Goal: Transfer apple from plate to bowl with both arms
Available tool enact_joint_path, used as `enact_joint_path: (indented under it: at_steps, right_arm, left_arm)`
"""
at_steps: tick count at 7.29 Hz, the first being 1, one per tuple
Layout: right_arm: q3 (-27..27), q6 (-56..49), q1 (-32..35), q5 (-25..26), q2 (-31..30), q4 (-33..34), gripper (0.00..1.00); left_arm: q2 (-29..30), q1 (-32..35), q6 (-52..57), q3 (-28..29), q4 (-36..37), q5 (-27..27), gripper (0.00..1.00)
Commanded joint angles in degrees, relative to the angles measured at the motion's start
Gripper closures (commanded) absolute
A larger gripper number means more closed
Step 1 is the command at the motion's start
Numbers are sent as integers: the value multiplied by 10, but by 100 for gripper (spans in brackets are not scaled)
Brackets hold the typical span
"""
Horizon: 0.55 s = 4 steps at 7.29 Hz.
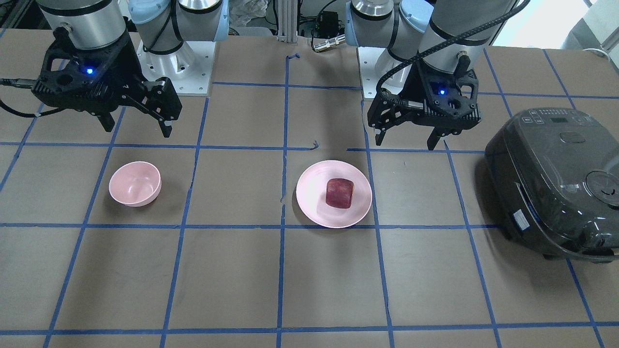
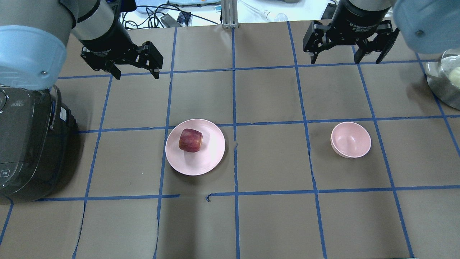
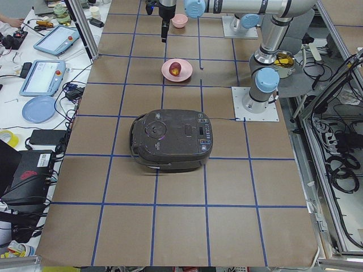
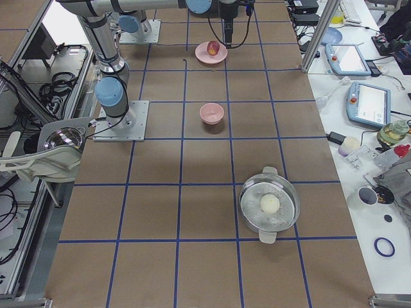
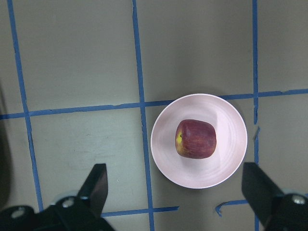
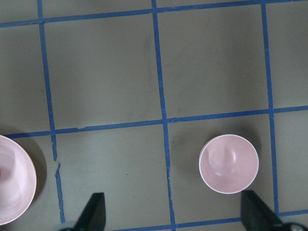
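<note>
The dark red apple (image 1: 339, 193) lies on the wide pink plate (image 1: 314, 193) near the table's middle; both show in the overhead view as apple (image 2: 190, 140) and plate (image 2: 210, 156). The small deep pink bowl (image 2: 350, 139) stands empty, apart on the robot's right. My left gripper (image 2: 136, 76) hovers open and empty above the table, beyond the plate; its wrist view shows the apple (image 5: 195, 138) between its spread fingers (image 5: 96, 185). My right gripper (image 2: 345, 61) hovers open and empty beyond the bowl (image 6: 228, 163).
A dark rice cooker (image 2: 25, 144) stands at the robot's far left, close to the left arm. A metal pot (image 2: 445, 77) holding a pale ball stands at the far right edge. Blue tape lines grid the brown table.
</note>
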<state>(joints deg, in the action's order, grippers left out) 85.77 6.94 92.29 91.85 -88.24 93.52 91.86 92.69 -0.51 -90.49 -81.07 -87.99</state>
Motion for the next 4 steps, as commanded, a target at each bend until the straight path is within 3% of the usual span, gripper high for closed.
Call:
enact_joint_path:
  at_steps: [1, 4]
  right_arm:
    - [0, 0, 0, 0, 0, 0, 0]
    - [0, 0, 1, 0, 0, 0, 0]
  left_arm:
    - [20, 15, -33, -10, 37, 0, 0]
    - [58, 35, -95, -27, 78, 5, 0]
